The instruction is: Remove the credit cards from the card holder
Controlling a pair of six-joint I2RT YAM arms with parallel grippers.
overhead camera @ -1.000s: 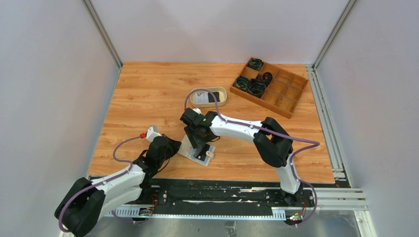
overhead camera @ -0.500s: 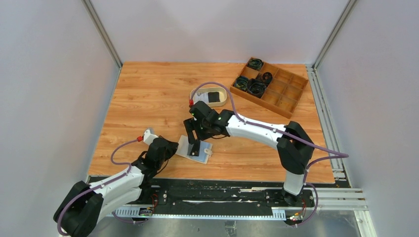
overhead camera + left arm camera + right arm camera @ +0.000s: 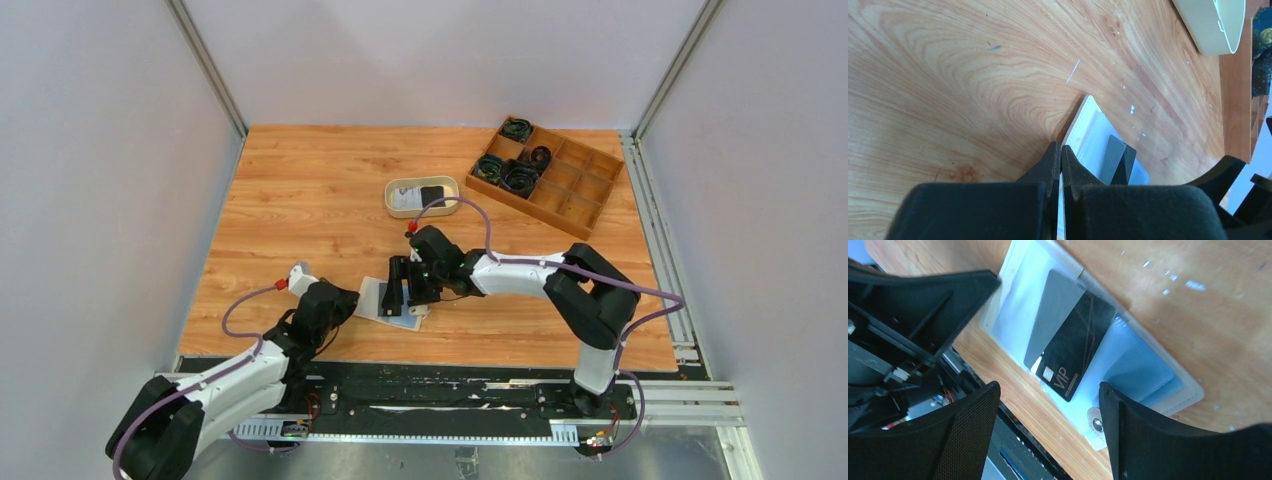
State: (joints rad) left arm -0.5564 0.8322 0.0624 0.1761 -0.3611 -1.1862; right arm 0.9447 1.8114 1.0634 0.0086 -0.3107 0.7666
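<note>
Where the flat beige-tan folding card holder (image 3: 1153,377) lies spread open near the front edge of the wood-grain table (image 3: 300,200), its smooth pale grey-blue lining faces up. A glossy black rectangular credit card (image 3: 1075,347) marked VIP sits half under a cloudy pocket. The right gripper (image 3: 1048,390) reaches in low, jaws spread wide above that card. The left gripper (image 3: 1060,160) is clamped on the holder's left edge. Farther back, an oval beige tray (image 3: 445,207) holds a white card (image 3: 408,199) and a black card (image 3: 432,195), beside a wooden compartment box (image 3: 575,205) with black cable coils (image 3: 520,178).

card holder (image 3: 1013,315): pale blue, beige rim | credit card (image 3: 1075,347): black, gold lines | table (image 3: 300,190): orange woodgrain
</note>
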